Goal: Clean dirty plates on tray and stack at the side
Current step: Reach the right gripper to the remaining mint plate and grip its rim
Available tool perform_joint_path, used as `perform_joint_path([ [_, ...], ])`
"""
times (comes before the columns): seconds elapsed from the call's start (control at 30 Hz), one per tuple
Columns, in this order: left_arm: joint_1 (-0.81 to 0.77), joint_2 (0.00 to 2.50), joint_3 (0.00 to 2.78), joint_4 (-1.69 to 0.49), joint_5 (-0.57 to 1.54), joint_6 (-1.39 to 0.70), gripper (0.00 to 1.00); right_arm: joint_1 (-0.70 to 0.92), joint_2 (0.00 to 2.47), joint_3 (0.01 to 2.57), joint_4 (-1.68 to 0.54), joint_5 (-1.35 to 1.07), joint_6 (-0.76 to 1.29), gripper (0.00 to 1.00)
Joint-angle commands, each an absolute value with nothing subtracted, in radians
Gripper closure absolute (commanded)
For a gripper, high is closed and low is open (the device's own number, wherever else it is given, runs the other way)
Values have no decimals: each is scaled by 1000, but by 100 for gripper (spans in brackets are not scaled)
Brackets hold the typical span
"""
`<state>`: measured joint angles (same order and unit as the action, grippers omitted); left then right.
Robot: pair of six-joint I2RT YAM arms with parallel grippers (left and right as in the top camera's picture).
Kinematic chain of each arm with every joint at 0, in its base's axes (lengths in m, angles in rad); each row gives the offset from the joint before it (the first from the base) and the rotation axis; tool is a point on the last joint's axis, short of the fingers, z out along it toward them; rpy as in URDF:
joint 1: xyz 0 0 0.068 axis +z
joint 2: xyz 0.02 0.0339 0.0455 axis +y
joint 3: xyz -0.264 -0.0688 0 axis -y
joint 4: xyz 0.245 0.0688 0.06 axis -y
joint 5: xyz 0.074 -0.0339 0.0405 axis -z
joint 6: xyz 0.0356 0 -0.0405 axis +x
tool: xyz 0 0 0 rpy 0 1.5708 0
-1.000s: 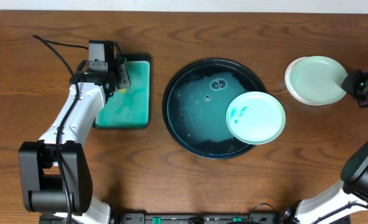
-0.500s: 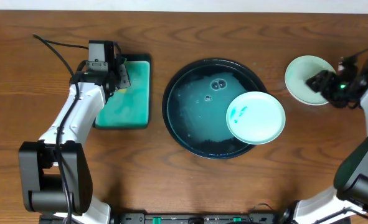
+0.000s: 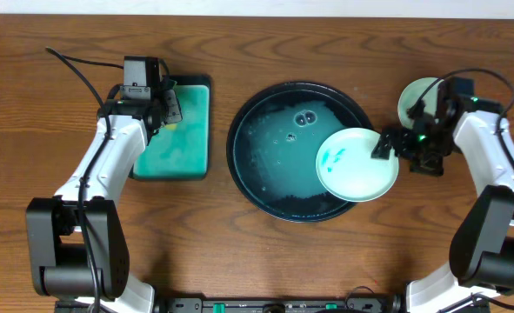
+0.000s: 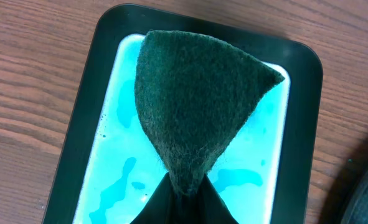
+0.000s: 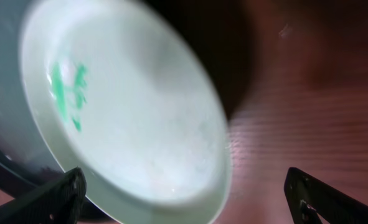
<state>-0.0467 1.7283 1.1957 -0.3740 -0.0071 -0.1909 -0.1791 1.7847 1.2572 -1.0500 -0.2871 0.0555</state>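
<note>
In the right wrist view only the two dark tips of the right gripper (image 5: 184,186) show, cut off at the lower corners, with its jaws spread wide and closed on nothing. Between and just beyond them lies the smeared plate (image 5: 127,112), round, white and glossy. It is blurred, and a few small teal smears sit near its left rim. Its lower edge runs out of the picture. Under its left side the black tray (image 5: 9,165) is only a dark sliver, and to the right is the brown wood-grain tabletop (image 5: 308,112). From overhead the plate lies across the tray's right rim, partly over the wet, teal-tinted base and partly past the rim. The left gripper (image 4: 185,196) is mostly out of frame at the bottom of its view. Its jaws pinch the narrow end of a coarse, dark green scouring pad (image 4: 193,99), which fans out into a rough triangle. The pad hangs over a rectangular tray (image 4: 87,124) with a black rim, rounded corners and a pale floor puddled with teal. Farthest off, a pale-aqua plate (image 3: 411,100) rests on the tabletop at the right. The right arm hides most of it, so I cannot tell whether more lie beneath.
</note>
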Motion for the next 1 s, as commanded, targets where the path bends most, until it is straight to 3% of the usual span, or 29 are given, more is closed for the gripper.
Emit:
perform_joint_path([
  [0.0, -44, 1732, 1195, -373, -23, -205, 93, -163, 1773, 1208, -1032, -266, 84, 1],
  [0.27, -44, 1732, 1195, -373, -23, -205, 93, -159, 1773, 1131, -926, -274, 120, 16],
  [0.43, -44, 1732, 1195, -366, -23, -205, 93, -157, 1773, 1102, -826, -274, 181, 41],
  [0.57, -44, 1732, 1195, -365, -23, -205, 93, -149, 1773, 1087, -779, -274, 188, 53],
  [0.67, -44, 1732, 1195, -365, -23, -205, 93, -141, 1773, 1083, -770, -273, 187, 85],
  [0.73, -44, 1732, 1195, -365, -23, -205, 93, -138, 1773, 1084, -762, -274, 187, 98],
  [0.97, -44, 1732, 1195, -365, -4, -205, 93, -133, 1773, 1085, -672, -384, 186, 99],
])
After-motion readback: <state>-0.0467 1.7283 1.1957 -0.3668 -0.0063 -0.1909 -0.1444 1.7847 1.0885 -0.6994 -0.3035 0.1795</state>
